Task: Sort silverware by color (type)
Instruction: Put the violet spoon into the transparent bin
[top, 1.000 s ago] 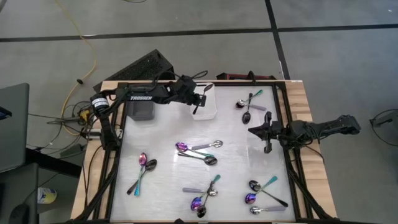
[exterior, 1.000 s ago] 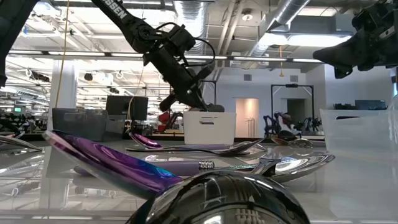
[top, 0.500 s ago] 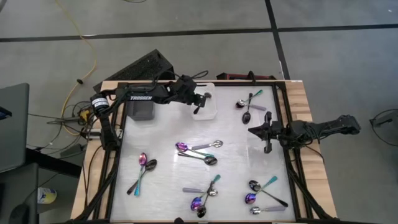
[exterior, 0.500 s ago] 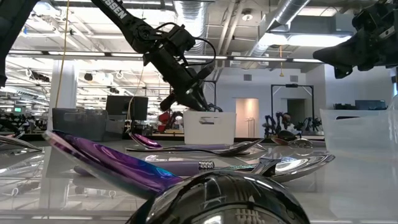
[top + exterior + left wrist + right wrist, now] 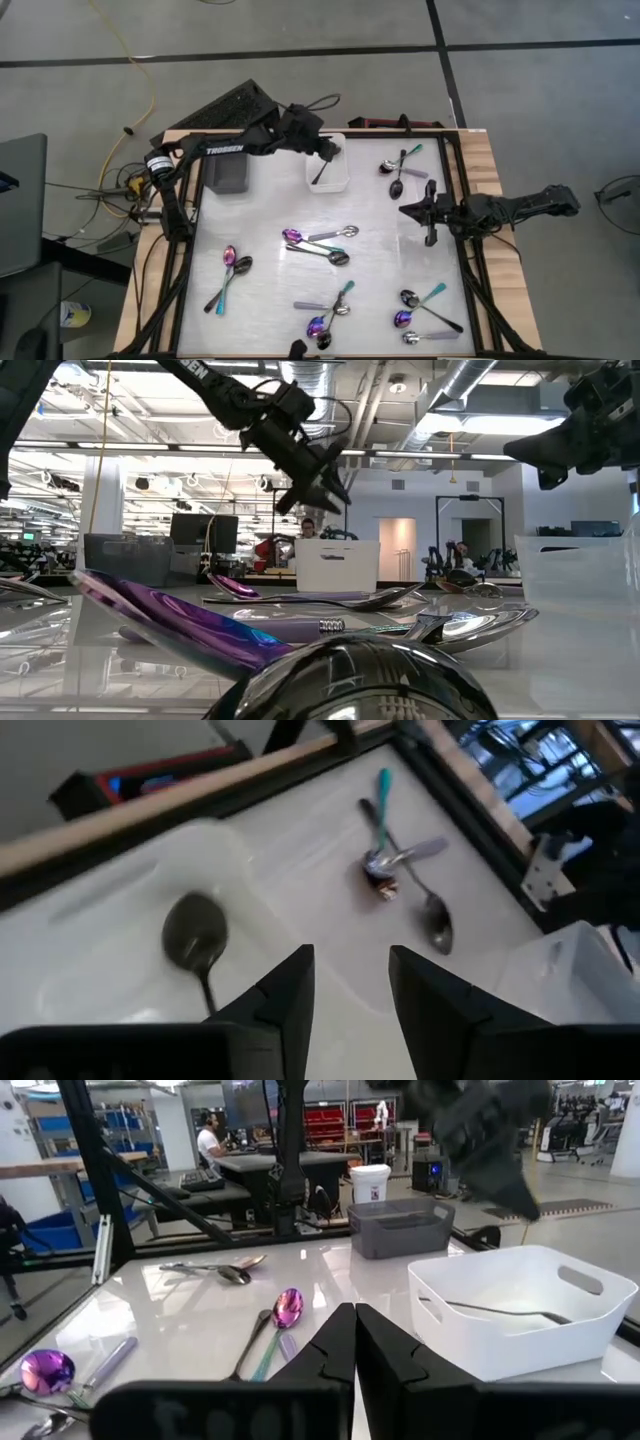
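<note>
White glossy counter (image 5: pixel 270 200). Glossy black spoon (image 5: pixel 320 172) lies in white rectangular bin (image 5: pixel 343 184). Left gripper (image 5: pixel 331 149) above bin, jaws released. Right gripper (image 5: pixel 430 212) idle, jaws clenched. Drop apparently done; next: fetch another spoon.

In the low view, a glossy black spoon bowl (image 5: pixel 355 685) close to the lens is cut off at the bottom edge. It hides the table (image 5: pixel 580 660) behind it. The grey bin (image 5: pixel 229 177) is partly covered by the left arm in the high view.

One black spoon (image 5: pixel 319 174) lying in white bin (image 5: pixel 341 183) — other spoons (image 5: pixel 318 243) clustered across table
</note>
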Motion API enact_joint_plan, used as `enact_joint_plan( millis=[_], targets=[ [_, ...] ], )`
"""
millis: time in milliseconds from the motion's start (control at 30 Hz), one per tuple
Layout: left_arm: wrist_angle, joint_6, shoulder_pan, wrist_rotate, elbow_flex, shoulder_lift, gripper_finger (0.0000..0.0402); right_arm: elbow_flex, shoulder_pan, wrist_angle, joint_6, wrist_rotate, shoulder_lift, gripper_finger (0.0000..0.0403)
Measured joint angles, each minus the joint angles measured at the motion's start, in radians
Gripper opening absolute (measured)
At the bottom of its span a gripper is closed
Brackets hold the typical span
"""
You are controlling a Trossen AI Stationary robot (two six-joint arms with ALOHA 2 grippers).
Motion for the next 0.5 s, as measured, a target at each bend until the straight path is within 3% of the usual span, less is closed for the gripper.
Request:
enact_joint_plan(
  millis=[233,367,500],
  targets=[
    [-0.187,0.183,-0.057,-0.009,0.093,-0.043,0.0116,0.013,-0.022,-0.036,0.007,0.055,0.045,0.0081],
    [-0.199,0.266,-0.105,-0.052,0.037,-0.155,0.0116,0.113,-0.066,-0.099,0.008,0.088,0.138,0.0126],
    [-0.105,0.327,-0.184,-0.157,-0.111,-0.280,0.0116,0.275,-0.148,-0.323,0.021,0.120,0.283,0.0165]
  ],
)
